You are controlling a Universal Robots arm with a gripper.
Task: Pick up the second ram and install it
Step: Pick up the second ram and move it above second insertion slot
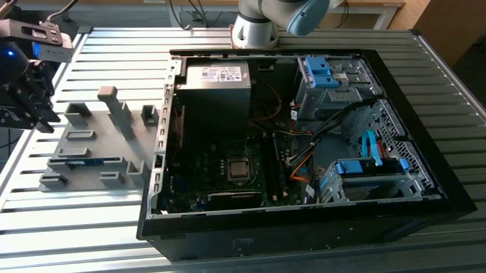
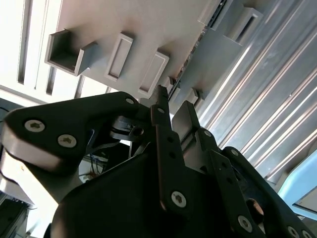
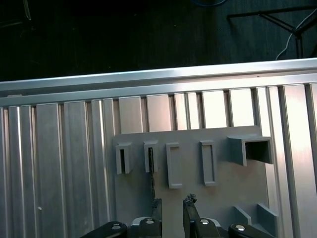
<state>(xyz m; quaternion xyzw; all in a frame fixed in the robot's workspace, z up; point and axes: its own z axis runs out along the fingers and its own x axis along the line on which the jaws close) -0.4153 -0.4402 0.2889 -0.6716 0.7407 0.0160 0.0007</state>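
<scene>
On the exterior view I have the claw [image 1: 38, 116] up over the slatted worktop [image 1: 83, 233], at the outer end of the grey holder [image 1: 83, 149]. The second ram [image 1: 83, 163] lies low in that holder as a thin blue strip, below the claw and a little to the side of it that faces the open computer case [image 1: 304, 233]. The case is well apart from the claw, beyond the holder.

In the first wrist view I look straight down past the claw [image 3: 172, 206] at the holder [image 3: 228, 188] and the worktop [image 3: 59, 148]. The two fingers stand a narrow gap apart with bare grey holder showing between them, so the claw is slightly open and holds nothing. The ram [image 3: 150, 171] shows edge-on as a thin dark line seated in one of the slots. It runs on beneath the claw roughly in line with one finger, not in the gap, and I can't tell whether that finger touches it.

In the second wrist view the claw [image 2: 172, 106] points at the holder [image 2: 99, 20], the fingertips [image 2: 161, 109] near its slot blocks, and the gap between them is empty.
</scene>
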